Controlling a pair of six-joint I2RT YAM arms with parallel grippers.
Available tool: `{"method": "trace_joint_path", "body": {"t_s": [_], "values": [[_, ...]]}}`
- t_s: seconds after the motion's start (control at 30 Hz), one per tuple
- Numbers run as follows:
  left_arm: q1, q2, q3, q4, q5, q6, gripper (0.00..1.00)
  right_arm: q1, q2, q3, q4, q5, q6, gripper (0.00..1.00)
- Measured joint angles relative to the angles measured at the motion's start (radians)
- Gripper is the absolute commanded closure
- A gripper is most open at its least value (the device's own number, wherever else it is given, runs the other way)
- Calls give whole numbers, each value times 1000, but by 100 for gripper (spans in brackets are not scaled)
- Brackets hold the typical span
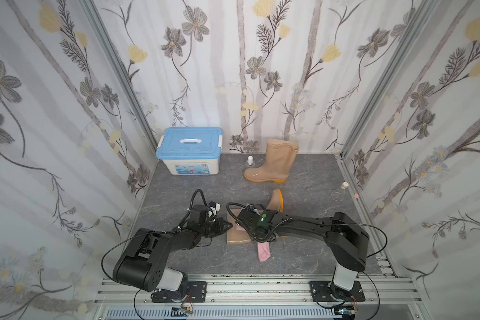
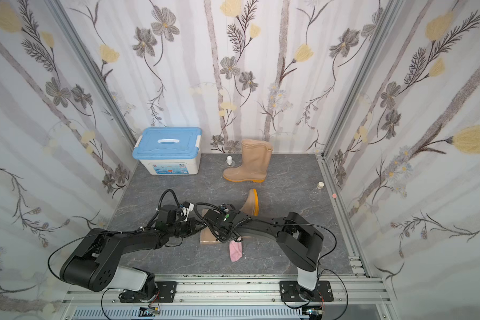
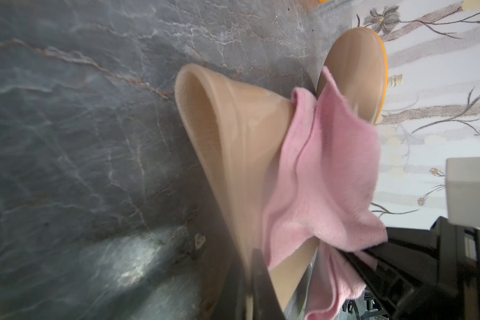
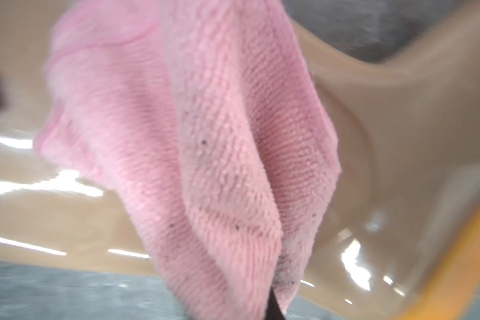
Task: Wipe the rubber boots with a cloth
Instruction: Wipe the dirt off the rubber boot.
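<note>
One rubber boot (image 1: pixel 272 162) stood upright near the back edge of the tabletop (image 1: pixel 311 257), with a small bottle (image 1: pixel 250 162) just beside its toe. A blue-lidded box (image 1: pixel 189 151) sat in the back left corner, and a glass flask (image 1: pixel 340 191) stood near the right edge.

The second boot (image 1: pixel 277 201) lay on its side around the middle. Its orange sole faced the right edge and its shaft ran toward the left edge beneath the right wrist.

The pink cloth (image 1: pixel 263 252) was draped across that shaft, and a loose end trailed off it toward the front edge. The right gripper (image 4: pixel 273 304) had its jaws pinched on a fold of the cloth, pressing it against the glossy rubber.

The left gripper (image 1: pixel 226 225) sat at the shaft's left side with its jaws drawn together. The blurred wrist view did not show whether any rubber was caught between them.
</note>
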Motion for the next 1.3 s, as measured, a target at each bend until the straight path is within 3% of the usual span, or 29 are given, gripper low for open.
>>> {"method": "trace_joint_path", "body": {"t_s": [0.13,0.27,0.4,0.57,0.7,0.87,1.3], "values": [[0,2,0,3,15,0,100,-48,-111,-91,-101,134,-12,100],[3,11,2,7,6,0,100,-77,-222,-68,-227,282,-34,100],[0,16,2,8,4,0,100,-71,-310,-45,-155,364,-98,100],[0,24,5,8,3,0,100,-77,-246,-74,36,284,-189,100],[0,30,7,8,4,0,100,-62,-96,-48,109,192,-213,100],[0,37,8,14,7,0,100,-47,-15,-37,160,119,-237,100],[0,29,8,14,11,0,100,-201,135,176,196,94,-351,100]]}}
